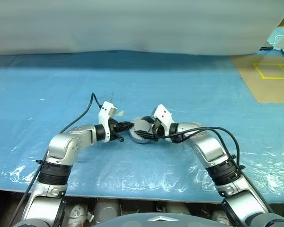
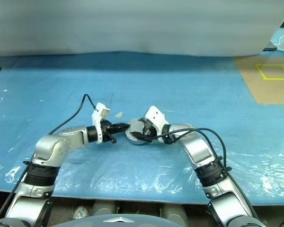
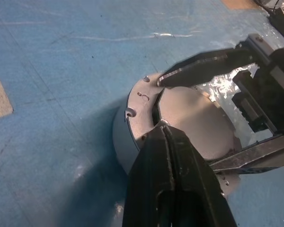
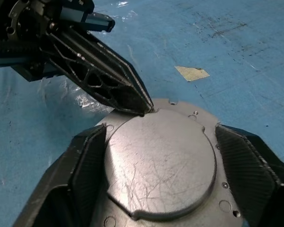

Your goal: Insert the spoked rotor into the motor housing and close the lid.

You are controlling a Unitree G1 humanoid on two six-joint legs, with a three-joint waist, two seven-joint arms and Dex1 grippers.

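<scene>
Grey lid (image 4: 158, 161) lies shut on the motor housing (image 3: 132, 127) on the blue table (image 1: 189, 85); your closed left gripper (image 3: 164, 130) presses its rim, right gripper (image 4: 158, 165) straddles it, wide open. Withdraw next.

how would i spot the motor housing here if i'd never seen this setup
Look at the blue sheet on the table, where the two arms meet. The motor housing is the round grey metal puck there, lid closed on top. The tan scrap lies flat nearby.

A blue plastic-covered table (image 1: 47, 85) carries the motor housing (image 4: 189, 116) beside a tan scrap (image 4: 191, 73).
</scene>
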